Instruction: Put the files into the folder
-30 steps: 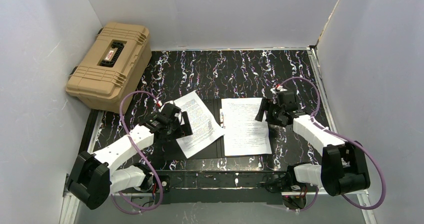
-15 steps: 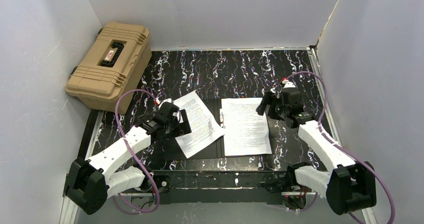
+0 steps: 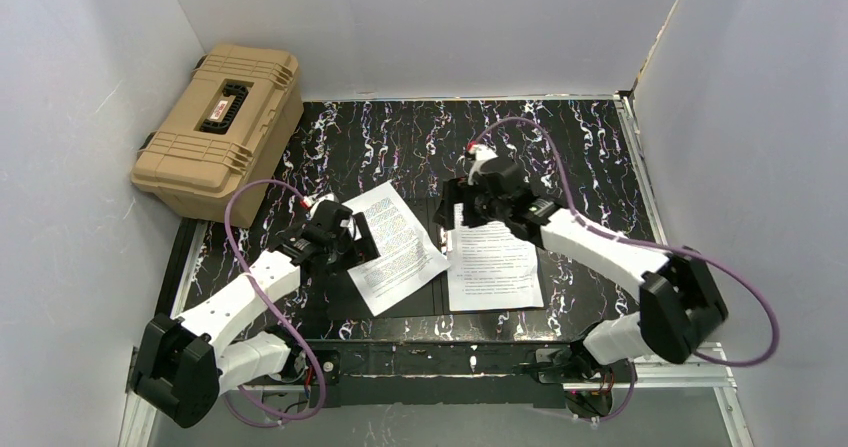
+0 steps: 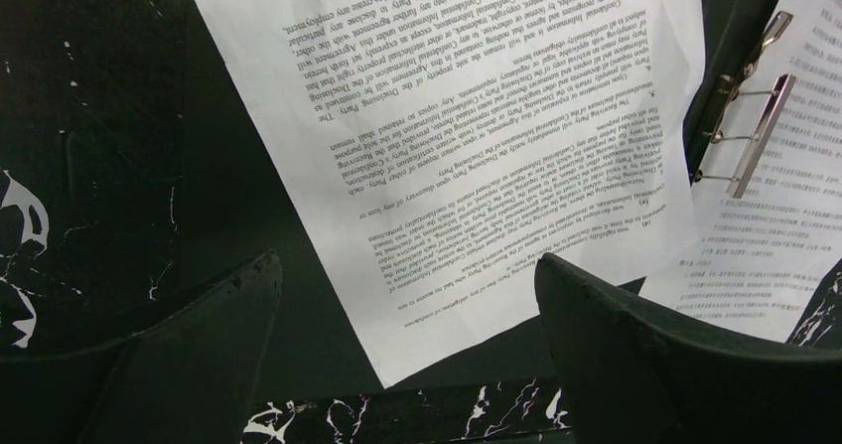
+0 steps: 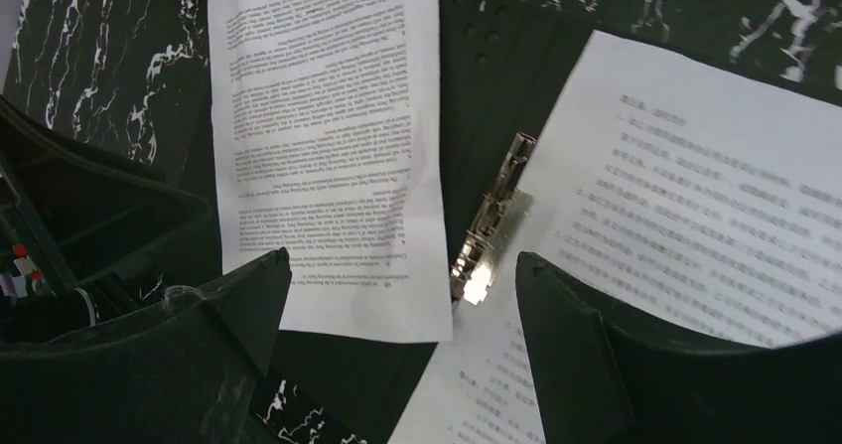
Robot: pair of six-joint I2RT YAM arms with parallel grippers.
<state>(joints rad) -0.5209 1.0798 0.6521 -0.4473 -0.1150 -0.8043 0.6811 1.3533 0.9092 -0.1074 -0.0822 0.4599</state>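
Looking down from the top camera, I see two printed sheets lying flat on the table [image 3: 420, 137], near its front edge. The tilted sheet [image 3: 395, 247] sits left of centre, turned so one corner points toward the arm bases. The straight sheet [image 3: 493, 257] lies just to its right, square to the table.

The folder [image 5: 487, 67] lies open with its black inside up, so it is hard to pick out against the dark table. From the right wrist I can make out a row of small holes in it and its metal clip [image 5: 491, 225] standing between the two sheets. The straight sheet rests on the folder with its edge at the clip. The tilted sheet lies on the other side of the clip. I cannot tell how much of that sheet is on the folder and how much is on the bare table.

My left tool [image 4: 405, 270] is over the left edge of the tilted sheet, its fingers spread wide with a broad stretch of the sheet's near end showing between them. It holds nothing, and I cannot tell whether it touches the paper.

My right tool [image 5: 402, 260] reaches across to the far left corner of the straight sheet, above the clip. Its fingers are also wide apart and hold nothing.

A tan case [image 3: 220, 127] sits at the far left corner, well apart from the sheets.
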